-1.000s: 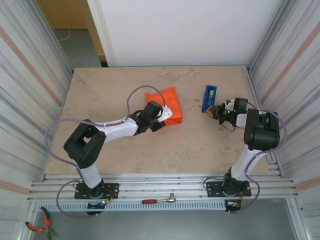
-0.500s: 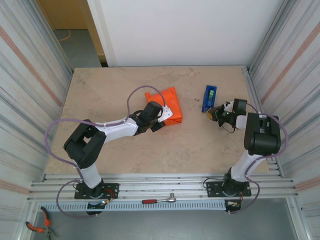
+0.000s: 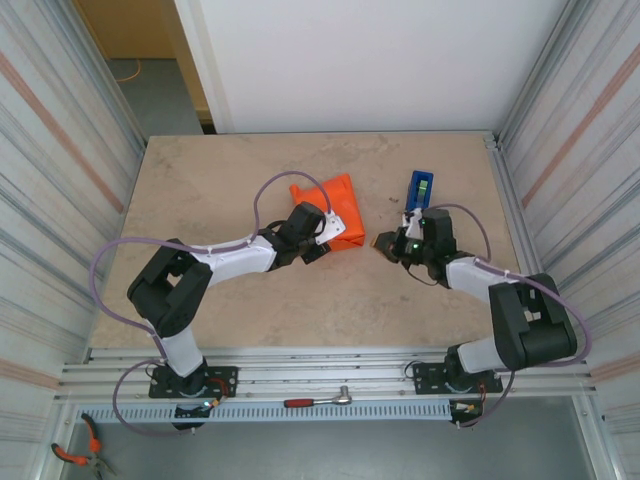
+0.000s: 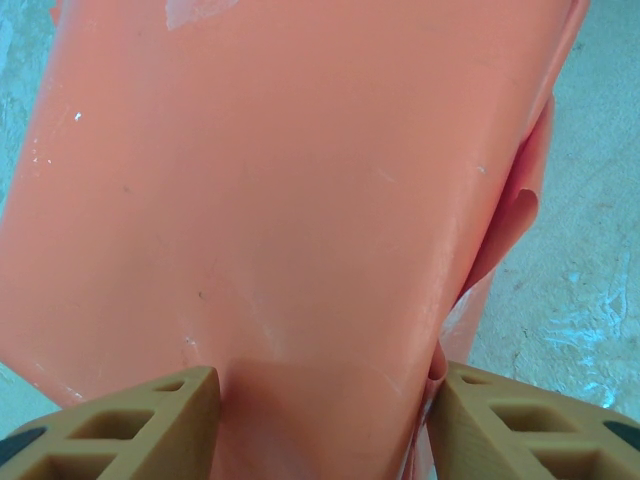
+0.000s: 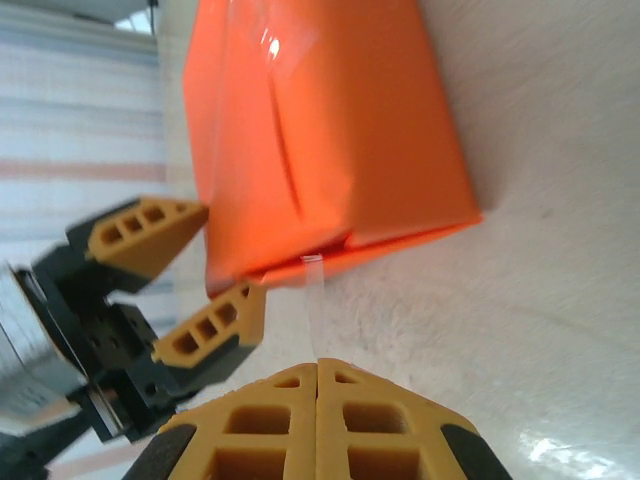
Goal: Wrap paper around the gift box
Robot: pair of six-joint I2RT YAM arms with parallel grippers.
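Orange paper (image 3: 338, 205) — glossy, creased, box-shaped

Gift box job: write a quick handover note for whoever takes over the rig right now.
Left gripper: part open over the near-left end of the folded paper, pinning it.
Right gripper: shut on a clear tape strip, just short of the parcel.
Things: the parcel lies mid table, box presumably inside; the blue dispenser stands to its right.
Done: paper folded round, strip pulled.
Left: probably press the strip over the loose flap on the side facing the right gripper, then check the other ends.
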